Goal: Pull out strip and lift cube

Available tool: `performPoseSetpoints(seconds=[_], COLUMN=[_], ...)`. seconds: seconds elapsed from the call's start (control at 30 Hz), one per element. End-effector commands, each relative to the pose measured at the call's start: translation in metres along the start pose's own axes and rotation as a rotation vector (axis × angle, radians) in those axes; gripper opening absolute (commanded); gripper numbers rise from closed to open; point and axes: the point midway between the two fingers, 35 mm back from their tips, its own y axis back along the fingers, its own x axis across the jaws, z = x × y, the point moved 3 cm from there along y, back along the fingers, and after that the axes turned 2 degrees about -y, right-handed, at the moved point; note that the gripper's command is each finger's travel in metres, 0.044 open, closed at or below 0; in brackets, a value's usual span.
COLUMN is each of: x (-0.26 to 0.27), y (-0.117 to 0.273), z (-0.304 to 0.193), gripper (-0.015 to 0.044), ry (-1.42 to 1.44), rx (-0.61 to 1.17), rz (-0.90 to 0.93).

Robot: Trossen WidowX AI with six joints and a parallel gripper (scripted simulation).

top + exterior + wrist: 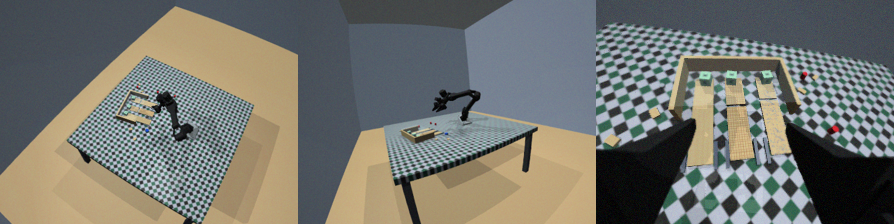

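The left strip looks unbroken in the wrist view, with a green cube at its far end. The middle strip shows a crosswise gap and has a green cube at its far end. The right strip also shows a gap, with a green cube at its end. Dark marks show on the cubes, too blurred to read. My gripper is open and empty, high above the table near the strips' outer ends.
A low wooden frame walls three sides around the cubes. Thin grey rails flank the strips' near ends. Tan chips, red pieces and a blue piece lie outside the frame.
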Motion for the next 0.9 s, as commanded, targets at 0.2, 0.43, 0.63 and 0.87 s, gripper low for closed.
performPoseSetpoints(seconds=[0.2, 0.43, 0.63, 0.87], x=[-0.003, 0.008, 0.036, 0.078], y=[0.002, -0.036, -0.08, -0.111], z=[-0.004, -0.002, -0.014, -0.041], gripper=[0.04, 0.0242, 0.0085, 0.0], ry=[-0.036, -0.03, 0.016, 0.105], rx=[0.002, 0.227, 0.561, 0.944], rz=[0.0, 0.001, 0.017, 0.059])
